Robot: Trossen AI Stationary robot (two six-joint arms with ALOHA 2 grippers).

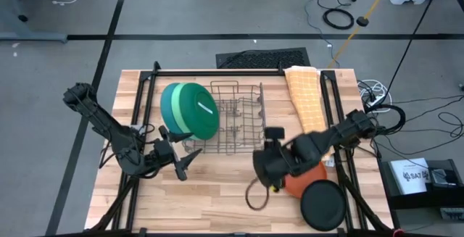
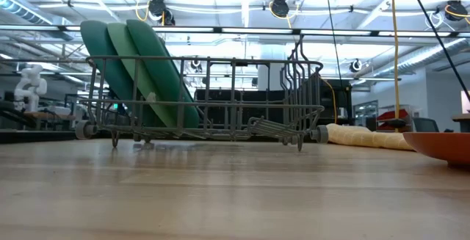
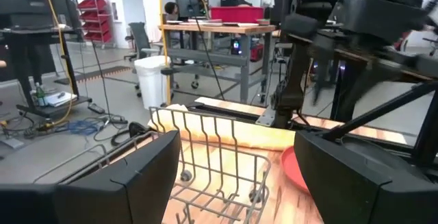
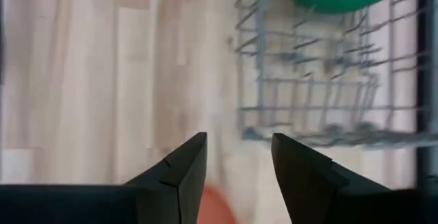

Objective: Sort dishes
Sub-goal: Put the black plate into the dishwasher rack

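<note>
Three plates, light green, teal and dark green (image 1: 192, 109), stand on edge in the left end of the grey wire rack (image 1: 235, 117), leaning between its wires (image 2: 143, 71). The orange plate (image 1: 308, 181) lies flat on the table right of the rack's near side, partly under my right arm. The black plate (image 1: 322, 205) lies flat just nearer. My right gripper (image 1: 262, 175) hangs open and empty above the table beside the orange plate (image 4: 215, 207), fingers (image 4: 239, 138) pointing down. My left gripper (image 1: 179, 163) is open and empty by the rack's near-left corner (image 3: 236, 142).
An orange checked cloth (image 1: 304, 99) lies along the rack's right side toward the far edge. The right part of the rack holds no plates. Bare wood (image 1: 217, 193) lies between the two grippers along the near edge. Black frame rails run down both table sides.
</note>
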